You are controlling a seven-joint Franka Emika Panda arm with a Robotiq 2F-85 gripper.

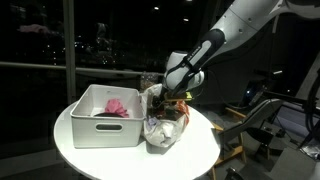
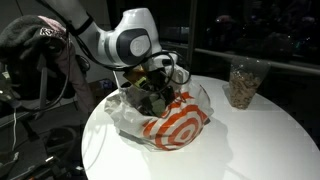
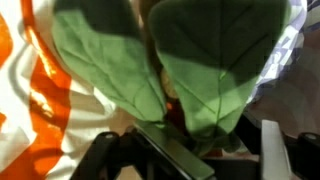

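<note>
Jaws: the gripper (image 3: 190, 160) looks spread in the wrist view, one finger low on each side, pinching nothing that shows.
Leaves: two broad green leaves (image 3: 200, 70) sit just ahead of the jaws, inside the mouth of the bag.
Bag: a crinkled plastic bag (image 2: 175, 128) with orange rings lies on the white counter (image 2: 255, 140), just beside a white bin (image 1: 85, 125).
Nearby: a jar (image 2: 243, 85) stands well apart.
Doing it well: the jaws probably need to stay wide and centred on the base of the leaves, moving straight and slowly so the fingers neither snag the thin plastic nor drag the bag.
</note>
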